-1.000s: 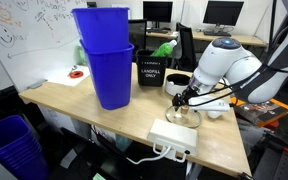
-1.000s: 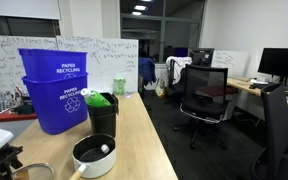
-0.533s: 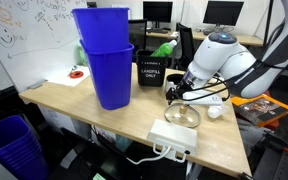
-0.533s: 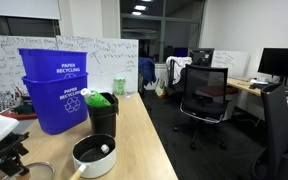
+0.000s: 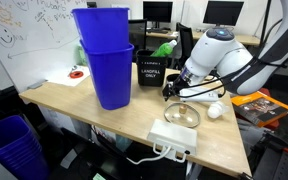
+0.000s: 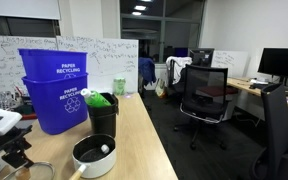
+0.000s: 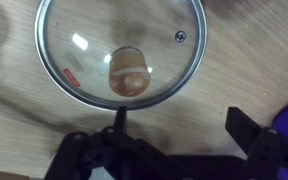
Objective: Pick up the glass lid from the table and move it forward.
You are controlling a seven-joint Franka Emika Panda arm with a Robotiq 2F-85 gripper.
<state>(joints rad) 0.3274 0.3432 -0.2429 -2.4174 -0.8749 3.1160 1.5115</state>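
Black hand point(image 7: 179, 140) spread wide, gripping nothing; just ahead, the round clear-glass lid point(image 7: 124, 55), metal-rimmed, lies flat on the pale wood-grain surface point(image 7: 249, 70).

I see the glass lid point(image 7: 121, 50) lying flat on the counter point(image 7: 259, 60) in the upper frame, with my gripper point(image 7: 177, 118) spread wide along the bottom edge.
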